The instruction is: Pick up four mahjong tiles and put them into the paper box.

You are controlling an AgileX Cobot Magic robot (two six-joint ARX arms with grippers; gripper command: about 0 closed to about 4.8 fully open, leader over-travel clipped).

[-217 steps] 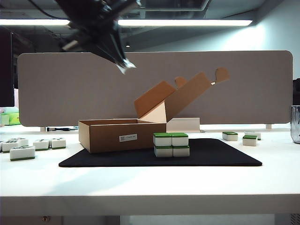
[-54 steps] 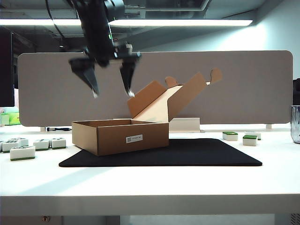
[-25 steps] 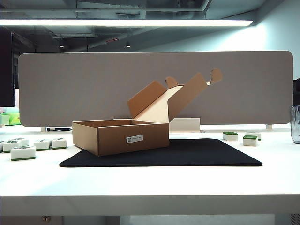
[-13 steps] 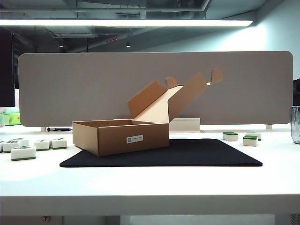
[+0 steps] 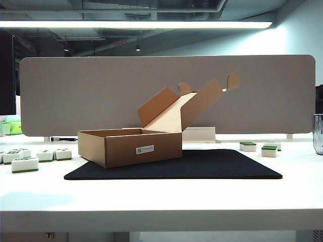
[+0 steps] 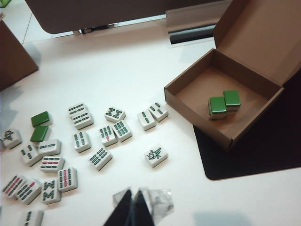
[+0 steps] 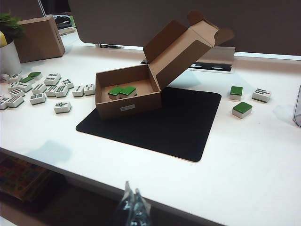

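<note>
Left hand (image 6: 133, 207): fingertips pressed together, holding nothing, raised above the desk (image 6: 141, 61) short of the loose tiles.

Right hand (image 7: 131, 207): fingers pressed together, empty, hanging off the desk's near edge.

Black mat (image 5: 212, 164): one, flat on the desk; the paper box sits partly on its left end.

Paper box (image 5: 130, 146): one, lid flap tilted up and back, white label on the near side. Contents: the mahjong tiles (image 6: 224, 103), green backs up, close together near one inside wall; two green tops show, and two more lie beneath.

Loose tiles (image 6: 84, 136): a scatter beside the box, mostly printed faces up, two green-backed.

Three further tiles (image 7: 243, 108) beyond the mat's right edge.

Change: the stack of four that stood on the mat in front of the box is gone; the box has turned slightly; neither arm shows in the exterior view.
</note>
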